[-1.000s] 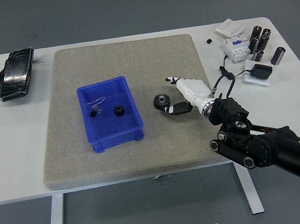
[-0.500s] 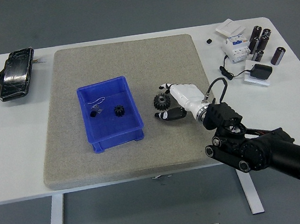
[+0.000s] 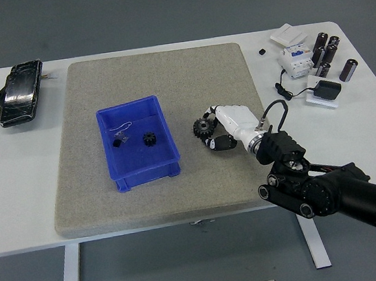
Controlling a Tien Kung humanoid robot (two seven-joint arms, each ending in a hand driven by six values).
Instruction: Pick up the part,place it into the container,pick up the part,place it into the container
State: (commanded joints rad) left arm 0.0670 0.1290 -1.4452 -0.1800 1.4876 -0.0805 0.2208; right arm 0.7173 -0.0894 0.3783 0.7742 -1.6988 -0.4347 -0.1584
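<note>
A black gear lies on the grey mat, just right of the blue container. My right hand, white with black fingertips, reaches in from the lower right. Its fingers curl over the gear's top and its thumb closes in below it, so the hand grips the gear, which still rests on the mat. Inside the container lie another black gear and a small dark part with a thin wire. My left arm is out of view.
A black pouch lies at the table's far left. At the far right are several black cylinders, white electrical parts, a small black cube and a black block on a white pad.
My right hand moved left to the gear, then curled its fingers and thumb in around it. The gear has stayed in place on the mat.
</note>
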